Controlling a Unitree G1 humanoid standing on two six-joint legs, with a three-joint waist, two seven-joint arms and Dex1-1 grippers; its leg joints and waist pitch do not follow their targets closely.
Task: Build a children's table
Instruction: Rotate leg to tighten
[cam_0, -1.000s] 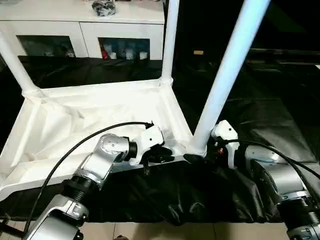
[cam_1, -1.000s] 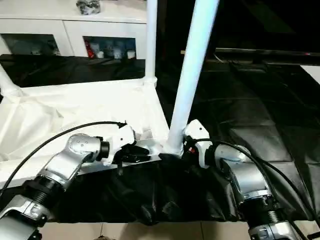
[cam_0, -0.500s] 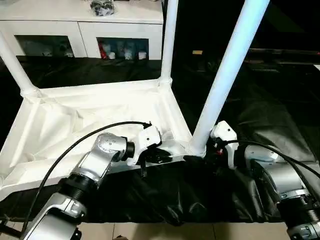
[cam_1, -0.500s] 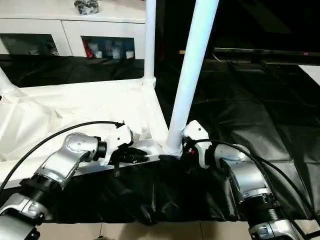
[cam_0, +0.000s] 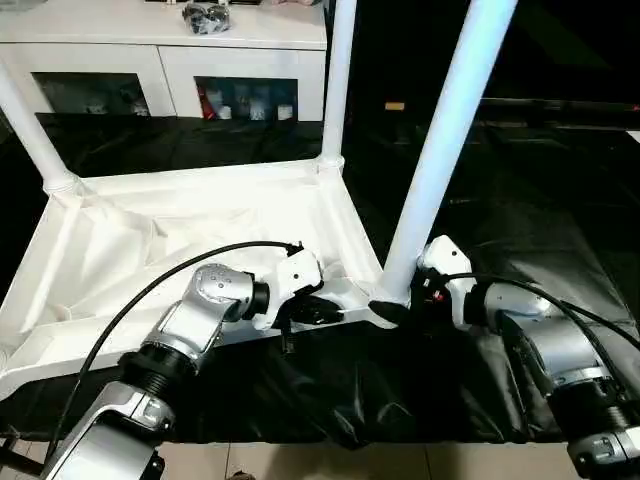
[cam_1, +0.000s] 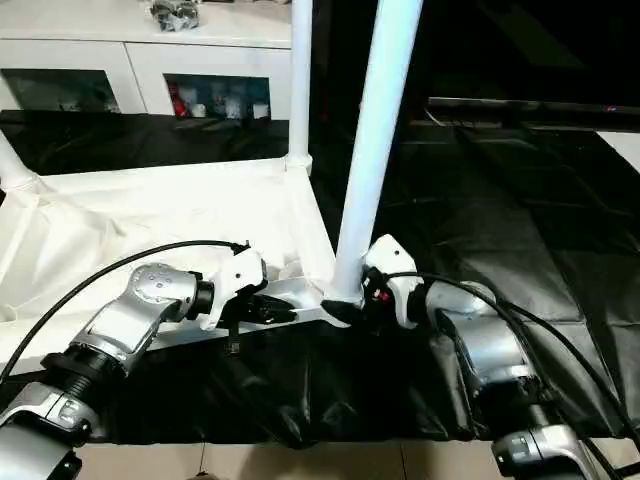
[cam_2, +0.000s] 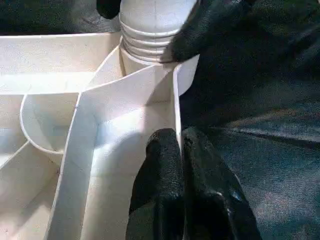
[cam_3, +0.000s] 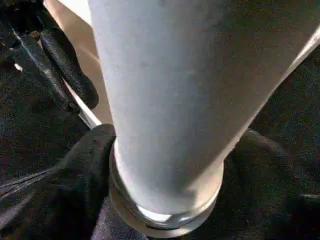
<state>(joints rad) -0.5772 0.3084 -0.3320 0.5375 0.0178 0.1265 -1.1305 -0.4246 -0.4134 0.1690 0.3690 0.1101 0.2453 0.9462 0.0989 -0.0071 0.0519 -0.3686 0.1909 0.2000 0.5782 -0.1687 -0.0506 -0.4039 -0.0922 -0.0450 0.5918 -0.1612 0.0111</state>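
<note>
The leg (cam_0: 440, 150) rises upright between the right gripper's (cam_0: 400, 305) spread jaws, threads entering the corner socket (cam_2: 150, 60); the left gripper (cam_0: 325, 310) pinches the tabletop's rim (cam_2: 176, 115).

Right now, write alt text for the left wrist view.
Two black gripper fingers, closed, pinch the thin rim wall of the white plastic tabletop's ribbed underside. Beyond them, a round white leg with a ribbed base sits at the corner socket, touched by another black finger.
</note>
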